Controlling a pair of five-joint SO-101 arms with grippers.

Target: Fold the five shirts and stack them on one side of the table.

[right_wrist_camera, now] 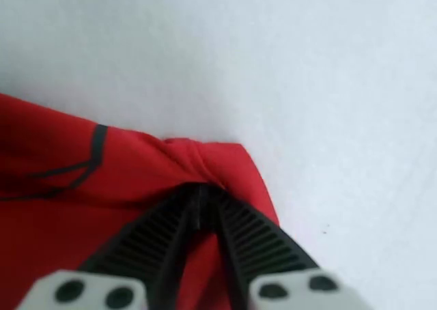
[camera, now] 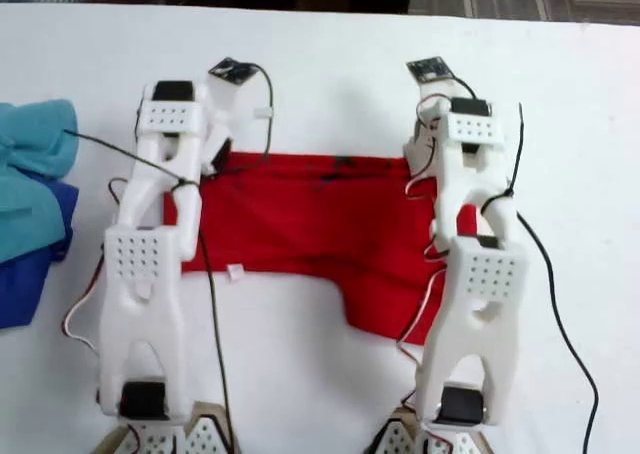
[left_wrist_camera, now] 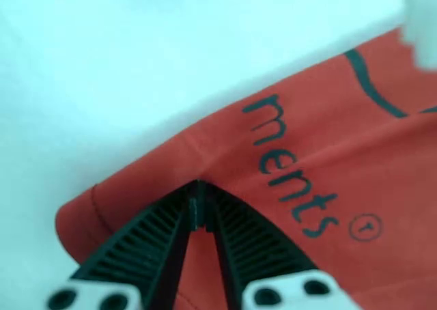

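Left fingers [left_wrist_camera: 153, 238] and right fingers [right_wrist_camera: 160, 238] each pinch a far corner of the shirt [camera: 320, 214], so lift both together and hold your edge taut.

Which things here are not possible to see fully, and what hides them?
High view: side ends of the red shirt, covered by the left arm and right arm.
High view: teal shirt and blue shirt, cut by the edge; their count is unclear.
Left wrist view: print, cut by the edge.

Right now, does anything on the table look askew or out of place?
Mildly. The red shirt lies uneven, its near edge dropping lower by the right arm. The teal shirt and blue shirt sit crumpled, not neatly stacked.
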